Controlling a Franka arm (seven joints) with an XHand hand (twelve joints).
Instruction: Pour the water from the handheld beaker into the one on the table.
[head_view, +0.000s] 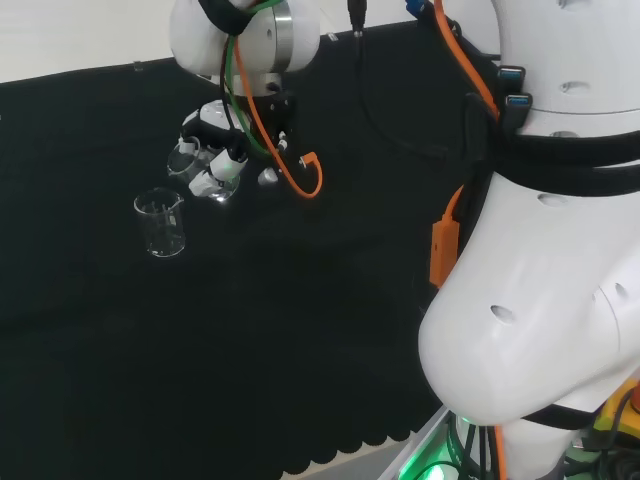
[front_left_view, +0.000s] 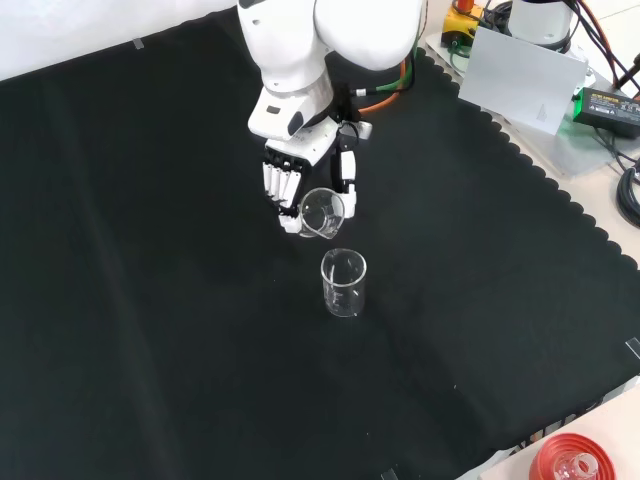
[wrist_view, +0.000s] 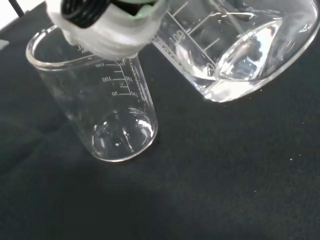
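On the black cloth (front_left_view: 150, 300) 2 clear beakers show, and the 1 standing on it serves as the landmark. In the head view that standing beaker (head_view: 161, 222) is farthest left, upright with its mouth open to the top; up and to its right, just beside it, hangs the hand (head_view: 215, 150), and farther right rise the arm's big white links (head_view: 540, 300). The hand's fingers are curled round the held beaker (head_view: 205, 172), which is lifted off the cloth and tilted. In the front view the hand (front_left_view: 300, 165) comes down from the top with the held beaker (front_left_view: 322, 213) just above the standing beaker (front_left_view: 343, 283), the 2 rims close together; whether they touch cannot be told. At the wrist, the standing beaker (wrist_view: 95, 105) looks nearly empty, with only wet glints on its bottom, while the held beaker (wrist_view: 235, 45) beside it leans over and carries clear water pooled in its lower side.
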